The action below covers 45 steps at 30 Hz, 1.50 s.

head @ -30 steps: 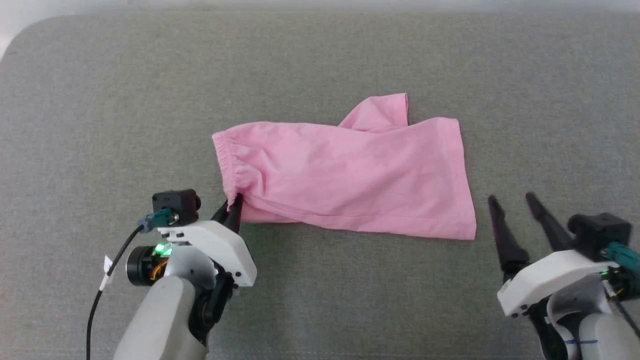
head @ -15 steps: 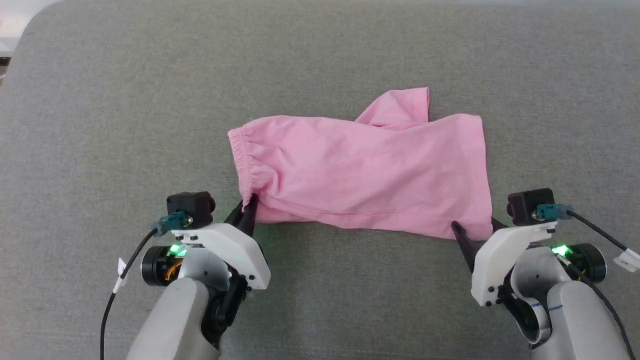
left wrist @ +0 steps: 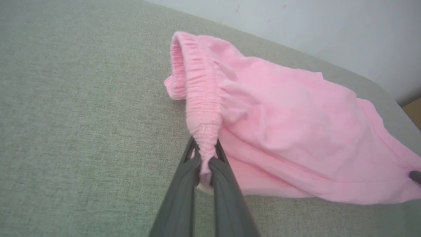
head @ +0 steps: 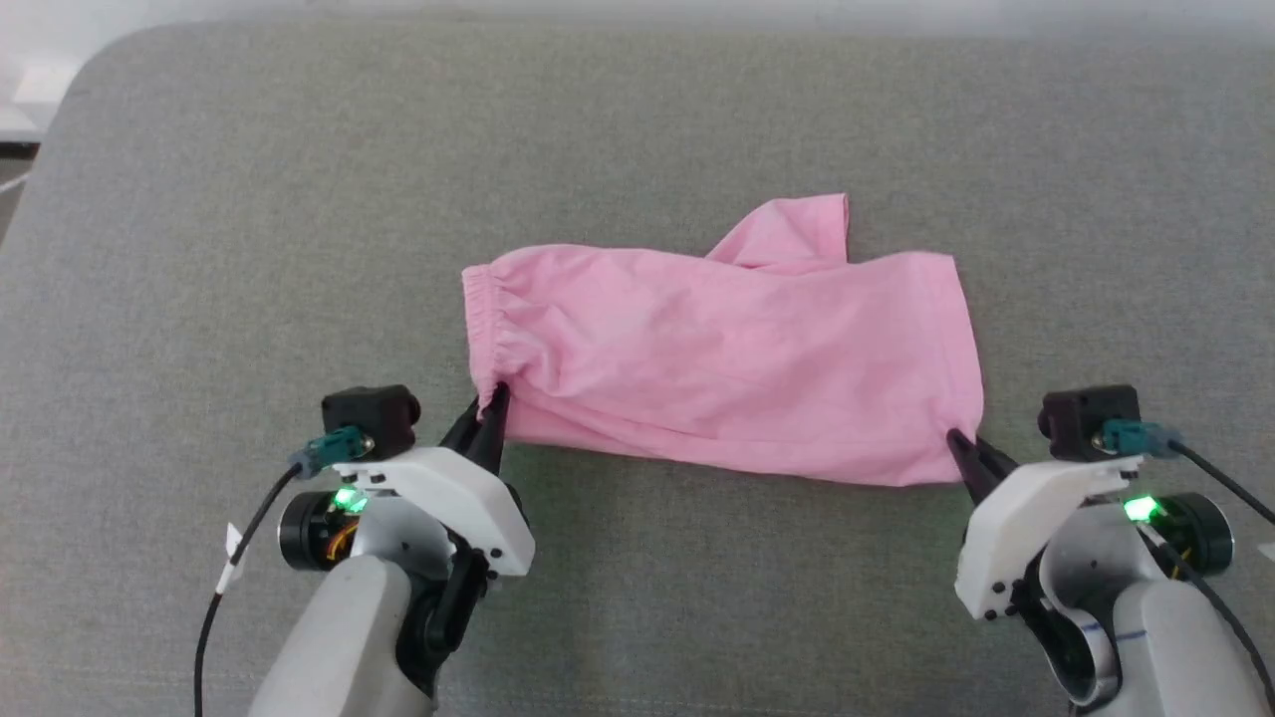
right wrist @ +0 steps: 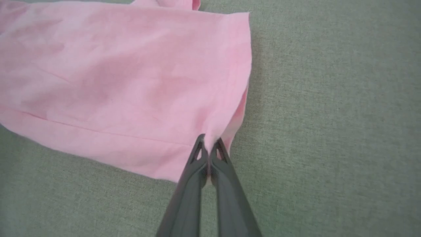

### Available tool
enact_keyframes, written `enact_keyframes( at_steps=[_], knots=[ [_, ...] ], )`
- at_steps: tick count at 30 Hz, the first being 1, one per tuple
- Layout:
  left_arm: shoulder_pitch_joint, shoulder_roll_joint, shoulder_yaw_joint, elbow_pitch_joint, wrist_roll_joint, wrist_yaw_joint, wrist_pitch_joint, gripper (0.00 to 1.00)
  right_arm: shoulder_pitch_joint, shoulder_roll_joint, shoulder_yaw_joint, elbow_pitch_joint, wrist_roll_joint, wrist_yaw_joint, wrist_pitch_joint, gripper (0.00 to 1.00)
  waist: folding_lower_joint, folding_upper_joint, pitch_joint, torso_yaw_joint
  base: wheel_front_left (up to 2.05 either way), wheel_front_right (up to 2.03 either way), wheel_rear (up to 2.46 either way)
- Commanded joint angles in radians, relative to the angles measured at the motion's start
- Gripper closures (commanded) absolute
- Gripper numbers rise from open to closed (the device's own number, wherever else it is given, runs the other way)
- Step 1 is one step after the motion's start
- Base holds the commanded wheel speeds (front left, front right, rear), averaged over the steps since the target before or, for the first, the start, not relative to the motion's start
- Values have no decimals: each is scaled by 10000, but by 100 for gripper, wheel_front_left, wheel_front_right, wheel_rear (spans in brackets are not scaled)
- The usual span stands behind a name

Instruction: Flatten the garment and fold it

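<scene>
The light-pink garment (head: 727, 354) lies spread sideways on the grey surface, its gathered waistband (head: 481, 324) at the left and a hemmed leg edge at the right. A second leg flap (head: 797, 231) sticks out at the far side. My left gripper (head: 495, 403) is shut on the near end of the waistband (left wrist: 200, 108), which bunches between its fingers (left wrist: 184, 184). My right gripper (head: 958, 443) is shut on the garment's near right corner (right wrist: 210, 138), cloth pinched between its fingers (right wrist: 227, 184).
The grey fabric-covered surface (head: 637, 110) stretches widely around the garment, with its rounded far-left corner (head: 90, 70) and a pale wall (left wrist: 312, 19) beyond the far edge. Free room lies on all sides of the cloth.
My right gripper moved in from the lower right, reached the garment's near right corner and shut on it. The left gripper kept its hold on the waistband. The head camera shifted slightly.
</scene>
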Motion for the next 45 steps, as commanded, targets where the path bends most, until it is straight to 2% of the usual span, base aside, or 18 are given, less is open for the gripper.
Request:
enact_keyframes(
  at_steps=[1, 4, 7, 10, 13, 18, 24, 29, 32, 35, 38, 45],
  knots=[
    [133, 52, 70, -132, -130, -138, -145, 100, 264, 15, -57, -241, 144, -7, -55, 100, -1, 0, -229, -73, 0, 0, 0],
    [209, 120, 184, -576, -387, -388, -263, 100, 473, 15, -124, -851, 274, -7, 78, 100, -1, 0, -432, -175, 0, 0, 0],
    [134, 178, 364, -1283, -957, -860, -148, 100, 413, 15, -142, -1553, 320, -7, 482, 100, -1, 0, -556, -290, 0, 0, 0],
    [-199, 370, 529, -1970, -1525, -1231, 343, 100, 27, -11, -106, -2182, 159, -7, 1048, 100, -1, 0, -550, -372, 0, 0, 0],
    [-832, 647, 630, -2559, -1867, -1371, 998, 100, -698, -254, 32, -2627, 40, -7, 1657, 100, -1, 0, -347, -469, 0, 0, 0],
    [-2479, 792, 1265, -3008, -2680, -1158, 1892, 100, -2727, -902, 410, -2564, 492, -7, 2581, 100, -1, 0, 508, -750, 0, 0, 0],
    [-5182, 1180, 1908, -2331, -2731, -561, 2441, 100, -6018, -1606, 886, -1224, 834, -7, 2991, 100, -1, 0, 1898, -1103, 0, 0, 0],
    [-7430, 1526, 2137, -1428, -2084, -62, 2223, 100, -8694, -1743, 1111, 156, 554, -7, 2612, 100, -1, 0, 2872, -1376, 0, 0, 0],
    [-8565, 1538, 2406, -909, -1881, 180, 1696, 100, -10061, -1660, 940, 946, 222, -7, 1941, 100, -1, 0, 3263, -1471, 0, 0, 0],
    [-9443, 1509, 2707, -487, -1824, 224, 976, 100, -11050, -1505, 722, 1489, -172, -7, 1096, 100, -1, 0, 3438, -1535, 0, 0, 0],
    [-10065, 1508, 2968, -265, -1768, 196, 231, 100, -11800, -1380, 518, 1807, -575, -7, 246, 100, -1, 0, 3494, -1540, 0, 0, 0],
    [-10238, 1643, 3002, 272, -1655, -496, -930, 100, -12231, -1279, 255, 2117, -830, -7, -1071, 100, -1, 0, 3342, -1386, 0, 0, 0]
  ],
)
